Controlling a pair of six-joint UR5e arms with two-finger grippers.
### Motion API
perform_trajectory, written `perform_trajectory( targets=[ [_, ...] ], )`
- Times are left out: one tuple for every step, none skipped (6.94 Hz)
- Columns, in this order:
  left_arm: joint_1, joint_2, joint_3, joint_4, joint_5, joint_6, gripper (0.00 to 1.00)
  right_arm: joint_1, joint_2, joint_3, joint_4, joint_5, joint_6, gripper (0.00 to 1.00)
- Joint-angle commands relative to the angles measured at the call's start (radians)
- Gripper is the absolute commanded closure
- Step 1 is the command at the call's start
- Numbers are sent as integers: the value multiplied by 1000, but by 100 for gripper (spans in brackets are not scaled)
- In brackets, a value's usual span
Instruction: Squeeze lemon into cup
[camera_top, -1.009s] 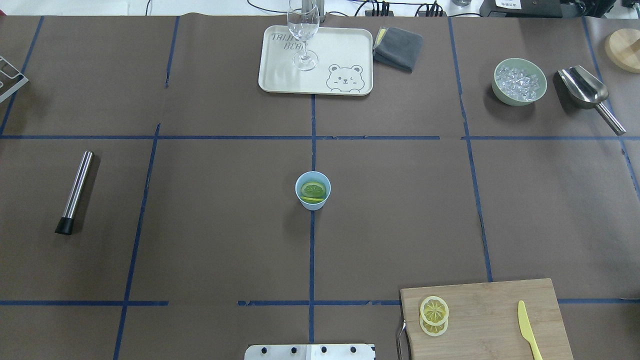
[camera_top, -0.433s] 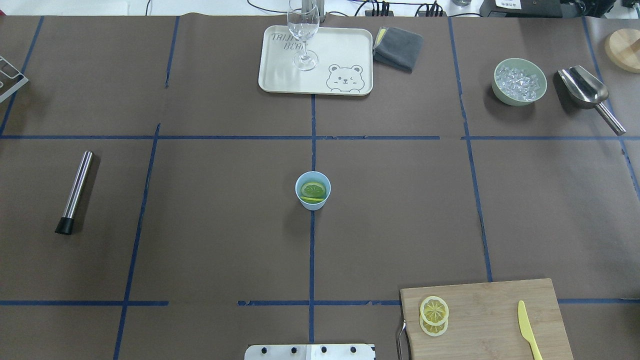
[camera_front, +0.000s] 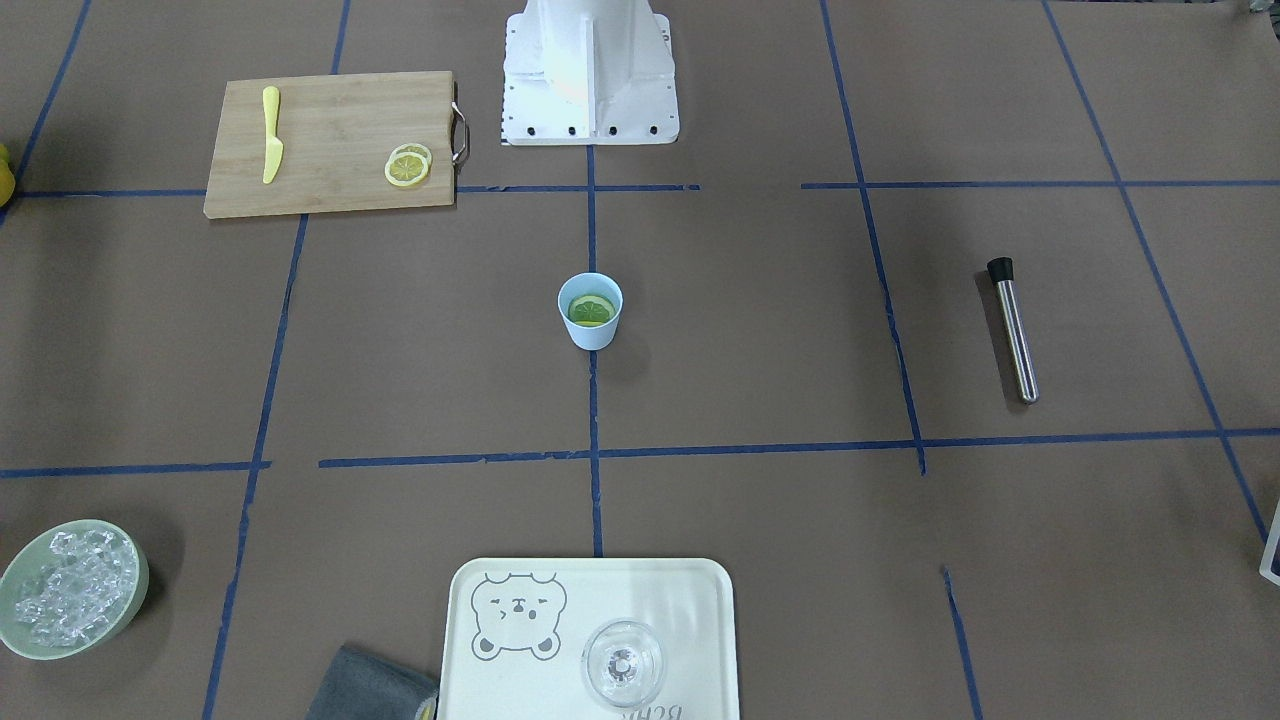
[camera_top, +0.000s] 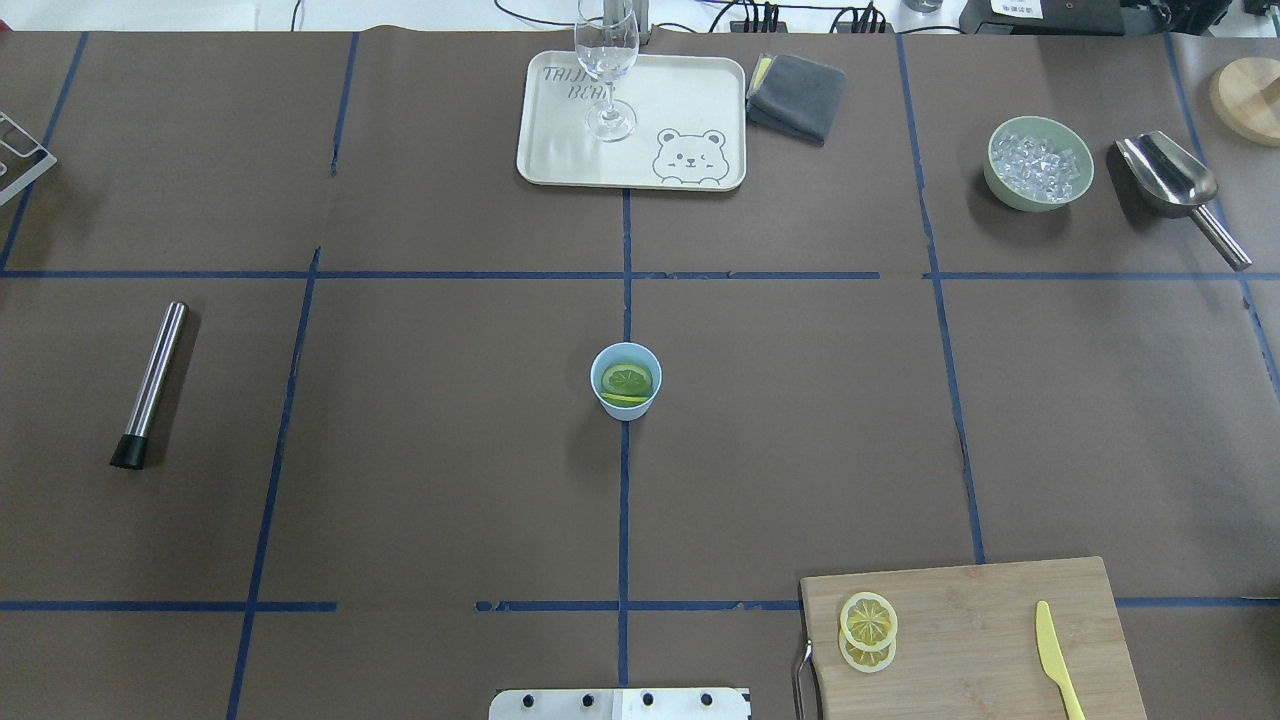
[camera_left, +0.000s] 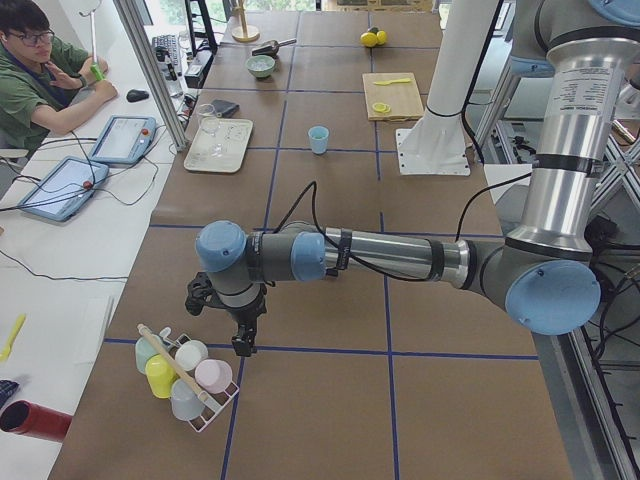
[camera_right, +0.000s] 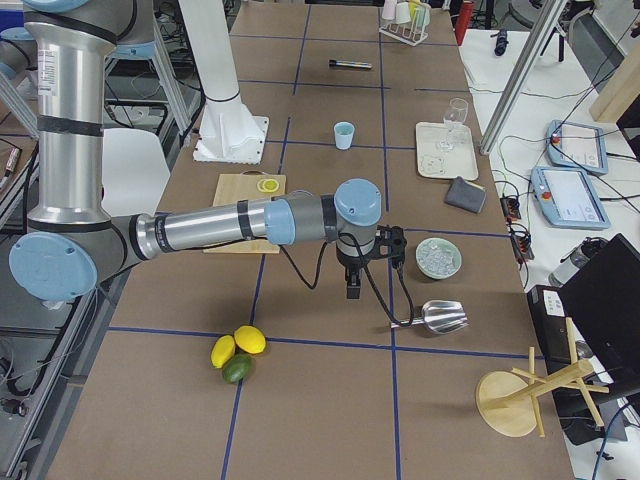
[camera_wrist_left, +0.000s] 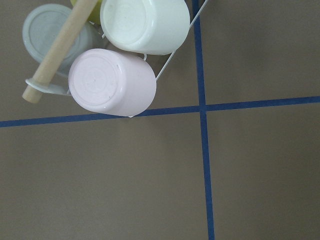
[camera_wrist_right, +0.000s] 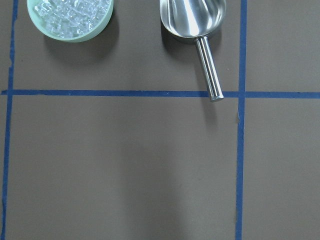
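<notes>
The light-blue cup (camera_top: 625, 398) stands at the table's centre, with a greenish citrus slice (camera_top: 627, 379) lying inside it; it also shows in the front view (camera_front: 590, 330). Two yellow lemon slices (camera_top: 868, 620) overlap on the wooden cutting board (camera_top: 980, 620) at the near right. My left gripper (camera_left: 243, 340) hangs over the far left end, beside a rack of cups (camera_left: 185, 375). My right gripper (camera_right: 352, 288) hangs over the far right end, near the ice bowl (camera_right: 438, 258). Both show only in the side views, so I cannot tell if they are open or shut.
A yellow plastic knife (camera_top: 1056, 660) lies on the board. A tray (camera_top: 680, 100) with a clear glass (camera_top: 606, 60) and a grey cloth (camera_top: 797, 96) are at the back. An ice bowl (camera_top: 1038, 163) and a metal scoop (camera_top: 1170, 180) are back right. A steel muddler (camera_top: 150, 385) lies at left.
</notes>
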Motion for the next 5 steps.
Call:
perform_trajectory(
  targets=[
    [-1,-1,-1,0,0,-1,0,1,-11,-42,0,-20,-29,0],
    [1,-1,-4,0,2,-1,0,1,-11,-49,0,-61,-68,0],
    [1,-1,-7,0,2,-1,0,1,-10,-49,0,-63,-68,0],
    [1,-3,-5,0,2,-1,0,1,-10,-49,0,-63,-68,0],
    [1,-1,-5,0,2,-1,0,1,-10,-49,0,-63,-68,0]
  ],
)
